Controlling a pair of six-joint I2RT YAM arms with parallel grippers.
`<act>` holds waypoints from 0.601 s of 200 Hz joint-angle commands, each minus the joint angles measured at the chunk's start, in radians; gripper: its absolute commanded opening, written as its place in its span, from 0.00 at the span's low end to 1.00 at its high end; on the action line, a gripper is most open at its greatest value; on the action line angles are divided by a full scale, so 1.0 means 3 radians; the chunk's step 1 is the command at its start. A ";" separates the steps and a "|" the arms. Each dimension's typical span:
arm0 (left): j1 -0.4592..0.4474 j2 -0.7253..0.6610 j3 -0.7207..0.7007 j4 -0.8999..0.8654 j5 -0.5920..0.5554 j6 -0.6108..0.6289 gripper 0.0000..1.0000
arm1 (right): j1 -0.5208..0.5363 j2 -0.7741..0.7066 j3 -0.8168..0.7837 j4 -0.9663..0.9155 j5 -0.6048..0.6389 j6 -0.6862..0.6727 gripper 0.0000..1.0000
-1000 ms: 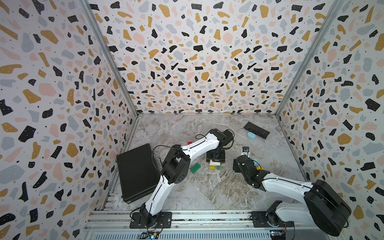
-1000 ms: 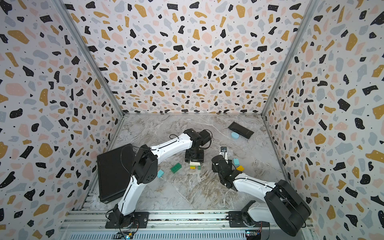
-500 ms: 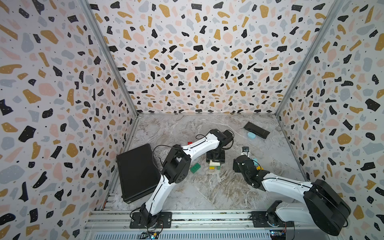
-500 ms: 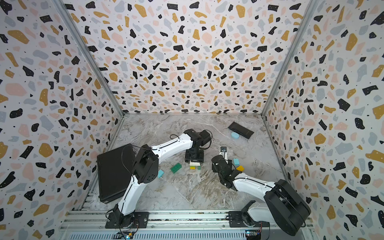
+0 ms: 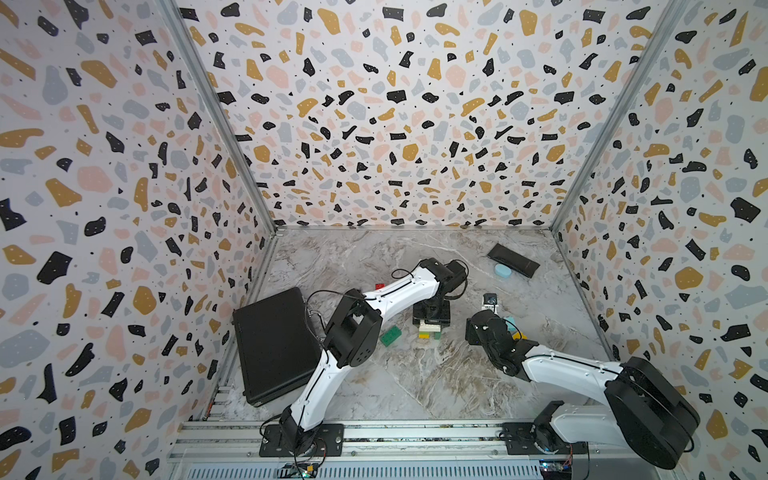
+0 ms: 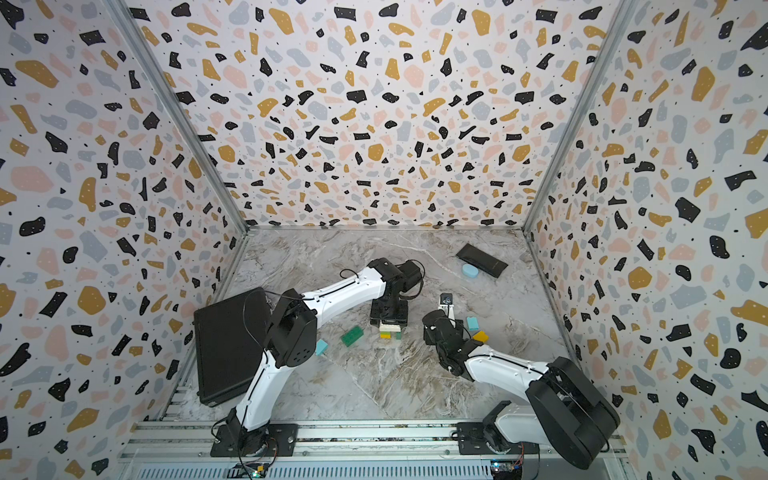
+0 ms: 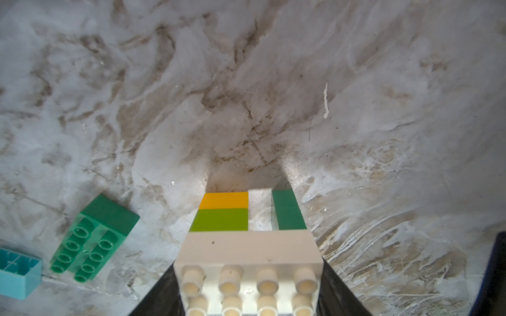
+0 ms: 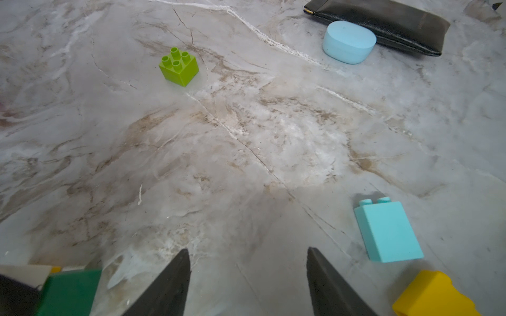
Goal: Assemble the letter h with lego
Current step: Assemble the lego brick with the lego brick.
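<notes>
Nothing has moved lately: the left fingers [image 7: 161,296] stay clamped on the white brick [image 7: 247,246] between them, seemingly seated on the stack [image 7: 220,219], while the right fingers [image 8: 167,284] gape wide and empty, so assembly pauses.

Between the black jaws of the left gripper [image 7: 247,269] the long brick [image 7: 247,249] is white with cream studs, and past the jaw tips show a lime brick [image 7: 220,219], a yellow brick [image 7: 224,200] and a dark green brick [image 7: 289,210], with a second dark green brick [image 7: 95,238] and a turquoise brick [image 7: 19,270] off to one side. Past the black jaws of the right gripper [image 8: 247,250]: a light blue brick [image 8: 387,232] and a yellow piece [image 8: 432,295] outside one jaw, a lone lime cube [image 8: 179,68] far ahead, a pale-blue oval [image 8: 349,41] and a black pouch [image 8: 383,24] farthest out. The floor [image 5: 415,374] is grey-white marble veined brown; the walls [image 5: 374,124] are white terrazzo flecked black, ochre, pink and grey-blue.
</notes>
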 commanded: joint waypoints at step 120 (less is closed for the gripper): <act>-0.0112 -0.0198 -0.0059 -0.0026 -0.0212 0.0066 0.00 | -0.0015 0.0038 0.0162 -0.0078 -0.0039 -0.0021 0.68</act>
